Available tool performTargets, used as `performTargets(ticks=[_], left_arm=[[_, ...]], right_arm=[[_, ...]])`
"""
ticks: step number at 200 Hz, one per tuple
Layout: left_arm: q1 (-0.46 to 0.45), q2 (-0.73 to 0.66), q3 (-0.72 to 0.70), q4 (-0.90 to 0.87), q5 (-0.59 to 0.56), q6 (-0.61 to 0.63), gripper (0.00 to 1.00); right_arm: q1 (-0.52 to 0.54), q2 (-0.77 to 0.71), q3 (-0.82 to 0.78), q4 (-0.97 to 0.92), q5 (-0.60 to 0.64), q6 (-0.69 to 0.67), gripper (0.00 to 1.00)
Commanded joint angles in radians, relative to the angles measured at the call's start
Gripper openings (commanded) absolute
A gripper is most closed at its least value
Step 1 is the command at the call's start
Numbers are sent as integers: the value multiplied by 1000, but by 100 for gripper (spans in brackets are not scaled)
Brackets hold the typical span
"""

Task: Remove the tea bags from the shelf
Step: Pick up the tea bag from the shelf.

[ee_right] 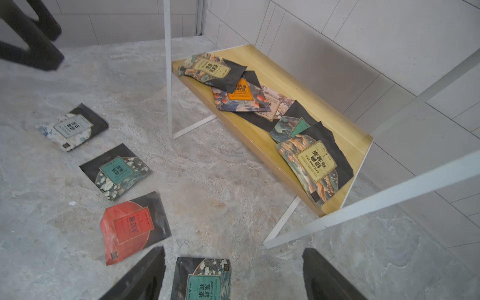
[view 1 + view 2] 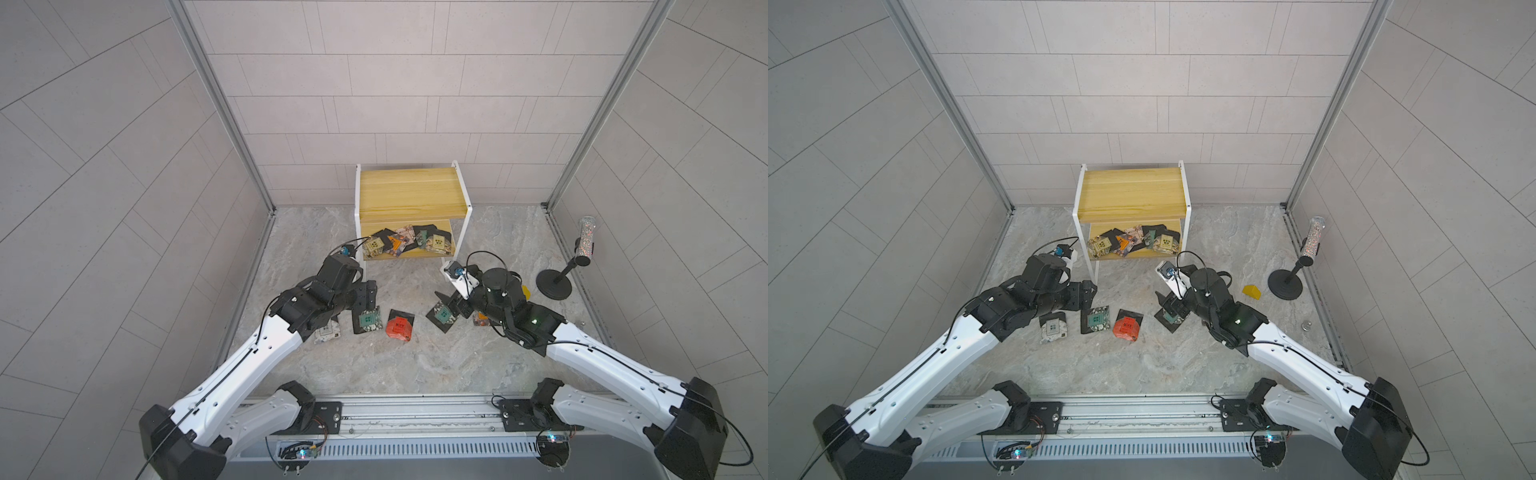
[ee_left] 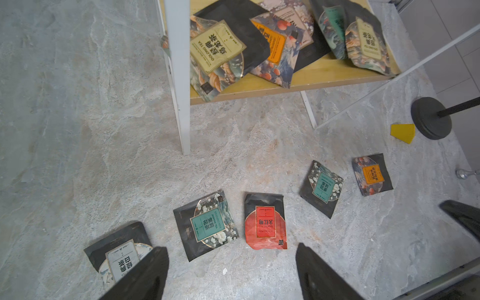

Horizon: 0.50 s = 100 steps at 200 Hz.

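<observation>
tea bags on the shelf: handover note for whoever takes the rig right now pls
Left claw: open, empty. Right claw: open, empty, over a teal-labelled bag.
Five flat black-edged tea bags lie on the marble-look table in front of the yellowish wooden white-framed shelf: done.
Top board bare; an overlapping pile remains on the lower board: still to clear.

- Closed in on three sides by pale grey tiled walls (image 2: 415,83), seams in staggered rows.
- Framed at both back corners by silver metal posts (image 2: 224,104).
- Laid with a grey marbled stone floor (image 2: 374,365), faintly rust-stained near the middle.
- Lit softly and evenly, with hardly any shadow.
</observation>
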Motion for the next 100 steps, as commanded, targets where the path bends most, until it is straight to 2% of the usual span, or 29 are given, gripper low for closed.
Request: performTargets(ticks=[1, 57, 100], left_arm=[[5, 9, 32, 14, 49, 48, 86], [26, -5, 6, 64, 216, 41, 88], [39, -29, -9, 37, 202, 35, 88]], right_arm=[[-19, 36, 32, 58, 26, -134, 86], [-112, 161, 47, 221, -76, -300, 87], [-139, 256, 107, 244, -132, -393, 87]])
